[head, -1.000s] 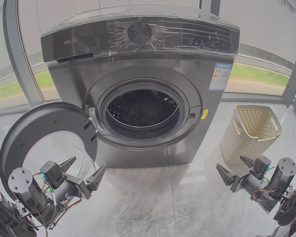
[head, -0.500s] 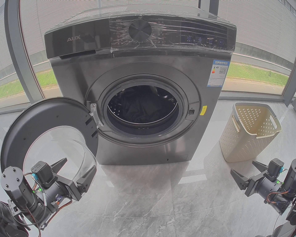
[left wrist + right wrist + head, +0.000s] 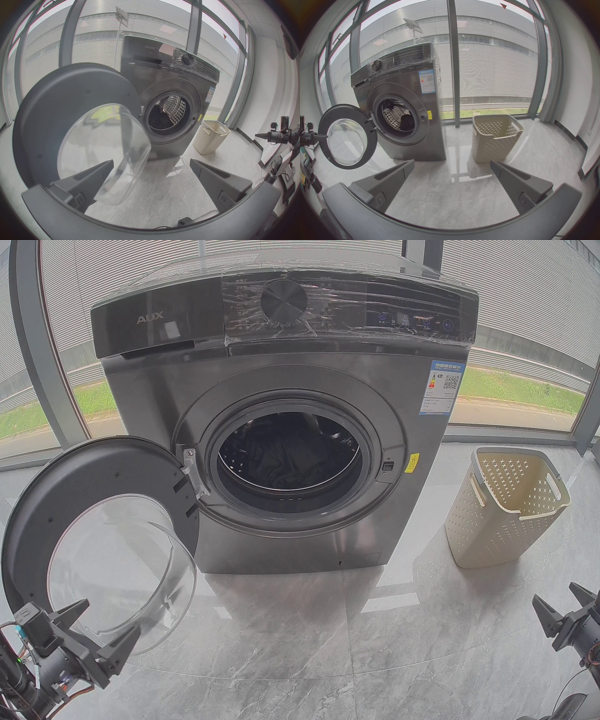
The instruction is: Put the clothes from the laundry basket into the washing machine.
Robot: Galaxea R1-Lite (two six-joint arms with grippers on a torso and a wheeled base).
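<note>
Clothes [image 3: 287,455] lie in the drum [image 3: 230,460]; left gripper [image 3: 111,616] and right gripper [image 3: 554,593] hang released, empty, the left liable to clip the nearby door [image 3: 94,480].

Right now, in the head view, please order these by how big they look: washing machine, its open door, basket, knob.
1. washing machine
2. door, though it is nearer the camera, which flatters its size
3. basket
4. knob

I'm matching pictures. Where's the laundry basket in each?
Head view: laundry basket on the floor, right of the washing machine.
Left wrist view: laundry basket on the washing machine's latch side.
Right wrist view: laundry basket by the window.
Shared landmark: the open round door.
</note>
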